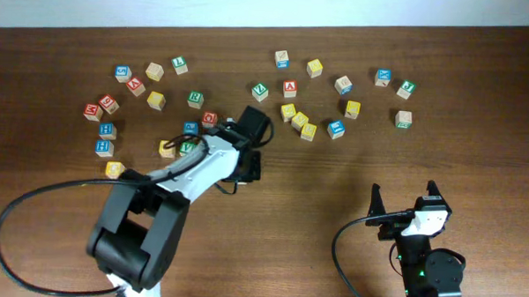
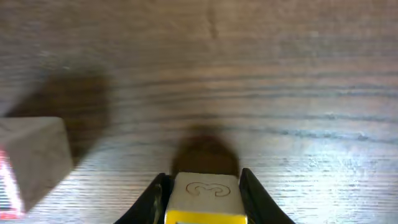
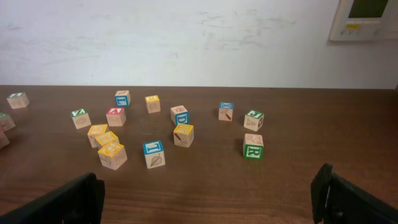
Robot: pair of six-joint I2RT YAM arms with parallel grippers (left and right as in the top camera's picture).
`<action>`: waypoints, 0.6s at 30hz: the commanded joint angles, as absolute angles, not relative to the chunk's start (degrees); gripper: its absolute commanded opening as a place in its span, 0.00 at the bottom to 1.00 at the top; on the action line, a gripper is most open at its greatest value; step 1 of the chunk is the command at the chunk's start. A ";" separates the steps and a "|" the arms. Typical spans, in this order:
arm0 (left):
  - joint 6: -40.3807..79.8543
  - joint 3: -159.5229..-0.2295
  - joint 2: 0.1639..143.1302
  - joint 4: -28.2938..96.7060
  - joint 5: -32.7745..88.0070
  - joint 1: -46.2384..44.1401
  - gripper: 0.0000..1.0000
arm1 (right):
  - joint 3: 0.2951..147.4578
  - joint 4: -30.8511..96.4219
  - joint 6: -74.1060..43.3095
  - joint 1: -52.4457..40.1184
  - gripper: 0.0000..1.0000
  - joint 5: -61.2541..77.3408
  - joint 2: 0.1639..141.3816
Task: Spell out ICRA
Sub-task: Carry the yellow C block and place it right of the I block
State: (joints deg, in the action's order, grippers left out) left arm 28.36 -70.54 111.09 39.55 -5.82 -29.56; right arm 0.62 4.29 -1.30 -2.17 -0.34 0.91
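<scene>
Clenching a yellow-edged cube (image 2: 202, 194) at the bottom centre of the left wrist view, the left fingers (image 2: 154, 198) grasp its sides above the counter (image 2: 280, 74); its letter is hidden. Right fingers (image 1: 375, 202), lower right overhead, are released, grasping nothing. A green R cube (image 3: 253, 149) stands right of centre in the right wrist view.

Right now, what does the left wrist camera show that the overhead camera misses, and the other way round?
Left wrist only: the yellow-faced cube clamped in the left gripper, with a faint picture on its upper face. Overhead only: the many scattered cubes and the right gripper, standing open. Both: the left gripper and the brown wooden table.
</scene>
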 commanded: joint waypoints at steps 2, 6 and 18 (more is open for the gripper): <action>33.01 -70.17 112.62 39.22 -5.21 -31.62 0.29 | 0.32 4.69 -1.28 -1.76 0.99 -0.62 0.51; 32.97 -70.17 112.62 39.44 -5.15 -31.62 0.38 | 0.32 4.69 -1.28 -1.76 0.98 -0.62 0.51; 32.97 -71.85 112.60 41.67 -3.84 -31.44 0.51 | 0.32 4.69 -1.28 -1.76 0.98 -0.62 0.51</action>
State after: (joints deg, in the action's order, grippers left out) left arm 33.01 -70.83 111.61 41.34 -4.43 -31.44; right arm 0.62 4.29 -1.32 -2.17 -0.34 0.91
